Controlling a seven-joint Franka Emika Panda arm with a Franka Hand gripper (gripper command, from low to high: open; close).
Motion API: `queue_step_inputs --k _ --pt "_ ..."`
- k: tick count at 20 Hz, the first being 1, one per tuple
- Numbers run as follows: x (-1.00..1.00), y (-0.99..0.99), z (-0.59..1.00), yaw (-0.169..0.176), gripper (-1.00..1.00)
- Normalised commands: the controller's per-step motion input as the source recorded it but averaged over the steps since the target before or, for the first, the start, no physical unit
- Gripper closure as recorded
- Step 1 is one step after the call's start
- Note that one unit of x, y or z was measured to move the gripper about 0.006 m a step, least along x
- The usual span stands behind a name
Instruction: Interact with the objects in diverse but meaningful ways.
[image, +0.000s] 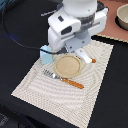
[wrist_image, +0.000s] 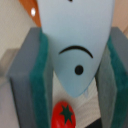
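Note:
My gripper (wrist_image: 75, 65) is shut on the pale blue-white toy (wrist_image: 75, 45), which fills the space between the two green finger pads (wrist_image: 42, 80). The toy's narrow end, with a black curved mark and a dot, points away from the camera. Past that end lies the red tomato (wrist_image: 63, 114) with its green stalk, on a pale surface. In the exterior view the toy (image: 46, 54) shows as a white shape at the lower end of the white hand, just above the striped placemat (image: 75, 97). The tomato is hidden there.
A round tan plate (image: 67, 65) sits on the placemat under the hand. An orange-handled fork lies in front of it. A pale bowl (image: 121, 15) stands at the exterior view's far right. A black cable (image: 15, 37) crosses the dark table.

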Motion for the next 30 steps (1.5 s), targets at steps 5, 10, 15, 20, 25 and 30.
queue_step_inputs --k 5,10,15,20,25,30 --pt "-0.65 0.85 0.24 0.019 1.0" --pt "-0.67 0.83 0.23 0.023 1.0" --pt "-0.72 0.79 0.18 0.028 1.0" --pt "-0.73 0.76 0.11 0.039 1.0" --pt "-0.71 0.74 0.04 0.043 1.0" --pt "-0.68 0.73 0.0 0.046 1.0"
